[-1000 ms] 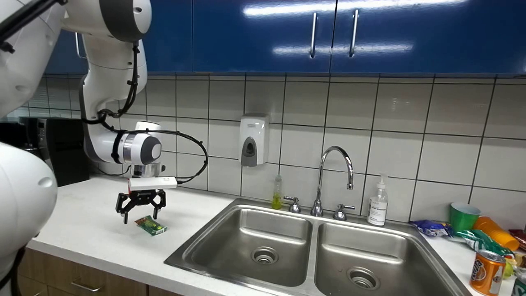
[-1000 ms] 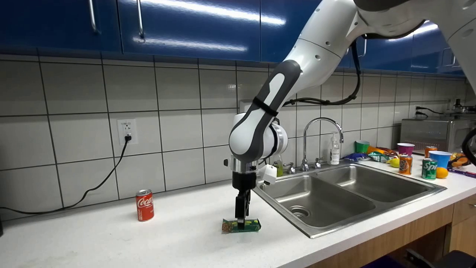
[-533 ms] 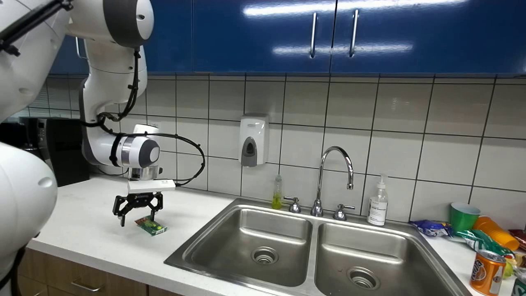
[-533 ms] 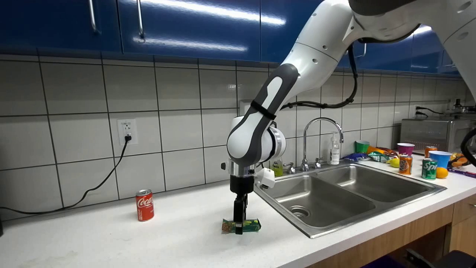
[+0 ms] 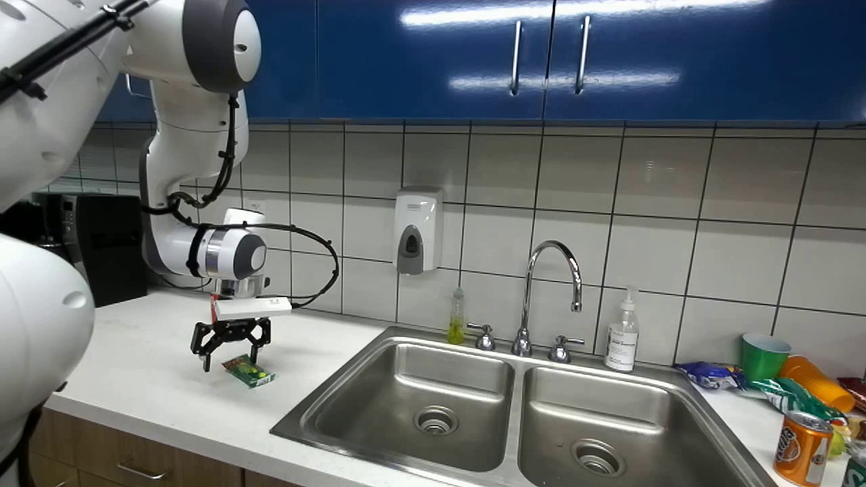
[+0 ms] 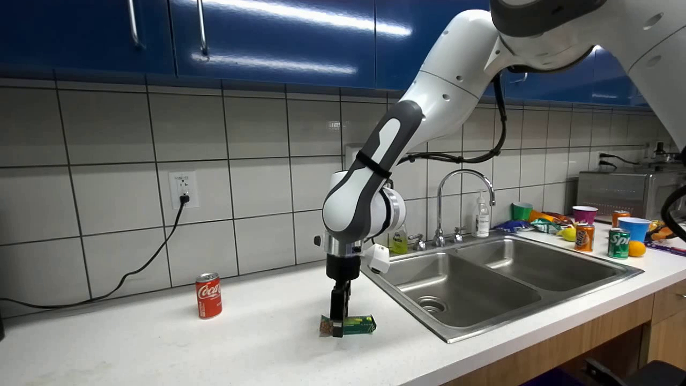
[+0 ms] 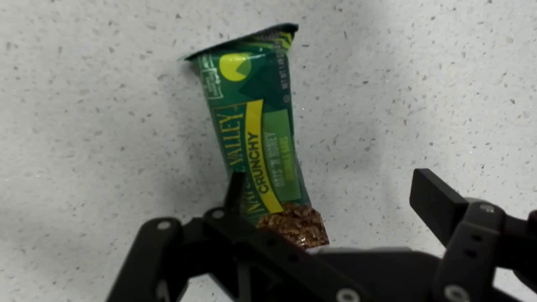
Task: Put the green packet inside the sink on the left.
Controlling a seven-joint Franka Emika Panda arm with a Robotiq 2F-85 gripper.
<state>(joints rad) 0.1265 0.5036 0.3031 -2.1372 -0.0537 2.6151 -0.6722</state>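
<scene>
Shifted along the green packet (image 7: 261, 138), my tool (image 5: 230, 364) gapes wide near the tabletop (image 6: 161, 354) — Coca-Cola can (image 6: 209, 295) well apart, faucet (image 5: 525, 309) at the back of the two-basin sink (image 5: 289, 426).

Nature Valley granola bar packet (image 7: 260, 126): dark green; yellow band, yellow disc, paler green panel, brown granola print at one end. My gripper (image 7: 329, 180): black. I record the countertop (image 7: 444, 84) as white in both exterior views, speckled grey in the wrist view. Wall tiles (image 6: 257, 187): off-white, dark grid lines. Wall cabinets (image 5: 433, 51): glossy blue, white glare streaks. Sink (image 6: 482, 292): silver-grey. Coca-Cola can (image 6: 209, 300): red, white lettering. Sprite can (image 6: 618, 245): green. I note a cup (image 6: 584, 215): purple.
</scene>
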